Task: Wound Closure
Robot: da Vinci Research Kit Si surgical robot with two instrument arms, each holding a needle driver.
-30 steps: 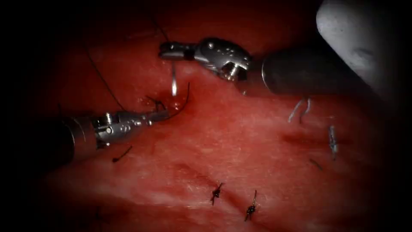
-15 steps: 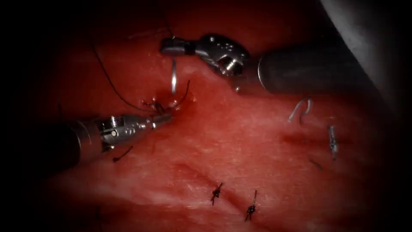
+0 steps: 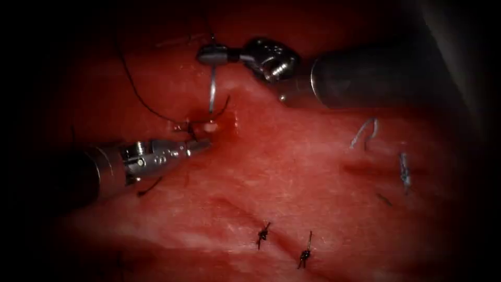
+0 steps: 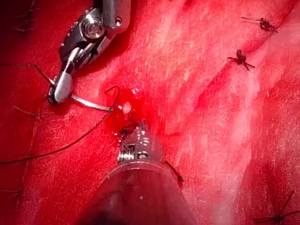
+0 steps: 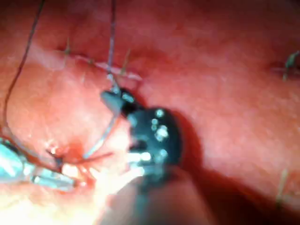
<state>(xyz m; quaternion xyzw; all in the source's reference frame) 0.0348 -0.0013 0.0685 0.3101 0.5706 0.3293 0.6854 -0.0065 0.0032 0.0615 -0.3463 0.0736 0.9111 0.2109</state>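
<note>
While the right tool point(image 3: 209, 54) clamps its jaws on the needle point(image 3: 212, 94) near one end of the curve, the needle hangs toward six o'clock with its other end sunk in the tissue point(image 3: 292, 172) at a wet red spot. At eight o'clock from that spot the left tool point(image 3: 201, 145) lies with its jaws pressed together at the tissue, though I cannot tell whether they pinch anything. Thread point(image 3: 138, 91) arcs from the spot toward ten o'clock, and two knots point(image 3: 263, 234) sit well apart at five o'clock.
</note>
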